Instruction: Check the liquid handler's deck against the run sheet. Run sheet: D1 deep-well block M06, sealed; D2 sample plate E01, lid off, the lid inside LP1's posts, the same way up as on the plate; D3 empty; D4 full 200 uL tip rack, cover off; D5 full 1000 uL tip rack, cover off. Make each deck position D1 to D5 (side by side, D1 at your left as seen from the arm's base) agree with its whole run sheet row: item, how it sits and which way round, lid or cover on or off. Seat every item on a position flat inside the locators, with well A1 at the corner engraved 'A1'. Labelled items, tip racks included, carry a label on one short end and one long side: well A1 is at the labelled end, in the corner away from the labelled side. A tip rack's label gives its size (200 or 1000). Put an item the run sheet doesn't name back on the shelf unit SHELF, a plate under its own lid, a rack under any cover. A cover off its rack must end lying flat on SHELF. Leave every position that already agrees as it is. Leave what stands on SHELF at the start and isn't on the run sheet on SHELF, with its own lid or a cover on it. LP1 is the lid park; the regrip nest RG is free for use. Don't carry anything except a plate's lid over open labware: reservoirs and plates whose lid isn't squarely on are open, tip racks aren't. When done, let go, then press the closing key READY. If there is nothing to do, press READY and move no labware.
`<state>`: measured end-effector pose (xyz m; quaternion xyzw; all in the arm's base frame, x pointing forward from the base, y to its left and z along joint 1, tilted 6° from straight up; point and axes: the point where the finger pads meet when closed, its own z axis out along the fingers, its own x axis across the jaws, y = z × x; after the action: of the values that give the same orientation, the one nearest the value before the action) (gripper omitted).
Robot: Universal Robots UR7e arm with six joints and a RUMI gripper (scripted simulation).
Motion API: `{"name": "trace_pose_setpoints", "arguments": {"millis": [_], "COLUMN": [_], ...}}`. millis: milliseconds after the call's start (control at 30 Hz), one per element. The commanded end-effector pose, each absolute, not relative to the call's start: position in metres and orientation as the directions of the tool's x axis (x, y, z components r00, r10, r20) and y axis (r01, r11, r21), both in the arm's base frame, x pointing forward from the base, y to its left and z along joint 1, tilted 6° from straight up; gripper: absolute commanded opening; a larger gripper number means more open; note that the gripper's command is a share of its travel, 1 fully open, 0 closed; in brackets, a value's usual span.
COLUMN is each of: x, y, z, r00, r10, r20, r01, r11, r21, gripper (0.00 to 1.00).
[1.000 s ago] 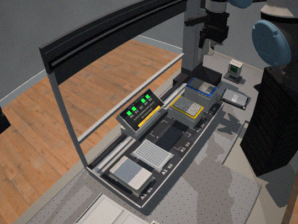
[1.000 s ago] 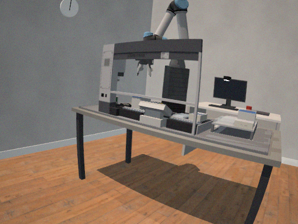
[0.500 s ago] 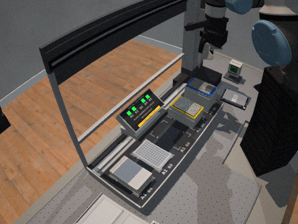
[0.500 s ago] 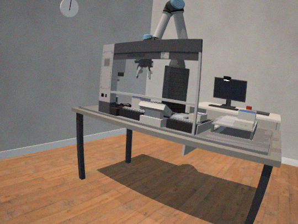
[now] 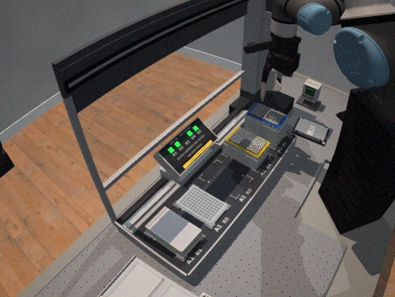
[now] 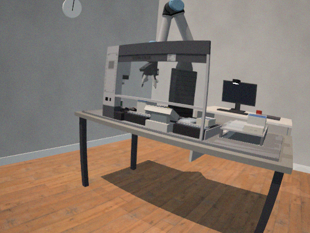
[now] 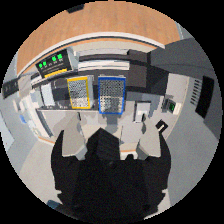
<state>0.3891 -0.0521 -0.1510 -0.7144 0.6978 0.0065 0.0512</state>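
- Landmark is the status panel (image 5: 187,148), the slanted box with green lights that stands at the back edge of the deck (image 5: 234,223); the list goes from the near end of the deck to the far end
- On the near side of the panel, at the mark D1, a deep-well block (image 5: 175,231) sits inside the locators with a flat grey seal on top
- Between this block and the panel, at D2, the sample plate (image 5: 202,205) lies without lid, its wells are open
- Just in front of the panel, position D3 (image 5: 228,179) shows only the dark deck surface and its corner locators
- Beyond the panel, at D4, stands a tip rack with yellow rim (image 5: 247,141), uncovered, tips are visible
- One place farther from the panel, at D5, stands a tip rack with blue rim (image 5: 267,114), also uncovered
- To the right of this blue rack, on the tabletop (image 5: 278,234), a flat lid (image 5: 311,130) lies in the lid park
- Farther behind it a small key box (image 5: 311,92) with green face stands
- Farthest from the panel, the hand (image 6: 149,81) hangs high above the blue rack, fingers spread wide, holding nothing
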Motion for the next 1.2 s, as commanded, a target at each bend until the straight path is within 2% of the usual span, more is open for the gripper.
{"name": "trace_pose_setpoints", "arguments": {"millis": [0,400,1167], "x": [0.391,0.394,0.394], "y": [-0.051,-0.048,-0.048], "z": [-0.170,-0.202,-0.202], "r00": [0.026,0.026,0.026], "r10": [-0.997,-0.997,-0.997], "r20": [-0.079,-0.079,-0.079], "r01": [-0.997,-0.998,-0.998], "r11": [-0.020,-0.020,-0.020], "r21": [-0.068,-0.068,-0.068], "gripper": [0.82,0.82,0.82]}}
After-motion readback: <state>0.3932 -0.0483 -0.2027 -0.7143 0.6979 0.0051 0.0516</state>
